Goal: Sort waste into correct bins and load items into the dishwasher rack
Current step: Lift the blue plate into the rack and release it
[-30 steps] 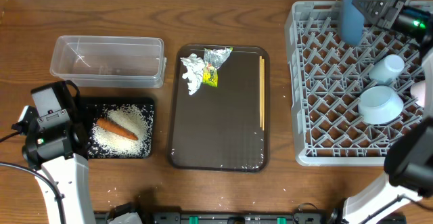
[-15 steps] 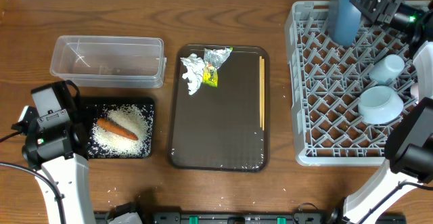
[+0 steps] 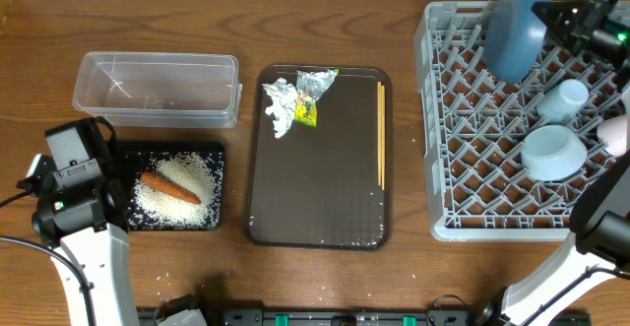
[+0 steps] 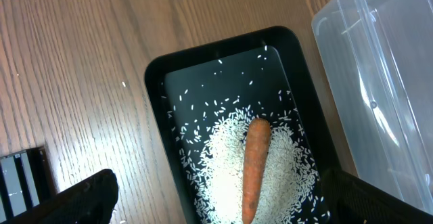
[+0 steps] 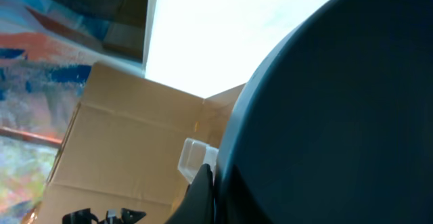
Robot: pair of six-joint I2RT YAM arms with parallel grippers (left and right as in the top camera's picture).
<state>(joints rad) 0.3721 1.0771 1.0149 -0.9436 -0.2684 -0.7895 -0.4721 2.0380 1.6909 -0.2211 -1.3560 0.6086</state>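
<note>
The right end effector [image 3: 548, 17] is pressed together on the rim of the large blue bowl [image 3: 517, 29], holding it on edge and tilted over the middle of the dishwasher rack's far side. That thin pinch on a smooth rim is the weak spot. If the bowl swings or catches a peg on the way down, it may twist out of the grip, topple flat across the pegs, or tip over the rack's far edge onto the worktop. The right wrist view is half filled by the bowl's dark wall, so it shows nothing of the pegs beneath. The small white cup [image 3: 566, 99] and small light-blue bowl [image 3: 552, 152] sit close by toward the rack's right edge, and a wide swing could knock them.

The left end effector [image 4: 220, 183] hangs spread wide and empty over the black tray [image 3: 219, 218] near the worktop's front left corner. That tray holds rice [image 3: 192, 173] and the carrot [image 3: 170, 187].

The clear tub [image 3: 157, 60], just beyond it, looks empty. On the brown serving tray [image 3: 315, 188] mid-worktop, the crumpled paper [image 3: 280, 107] and foil wrapper [image 3: 313, 92] lie at the far left corner. The chopsticks [image 3: 381, 134] lie along its right edge. A few stray grains [image 4: 124, 84] dot the bare worktop.
</note>
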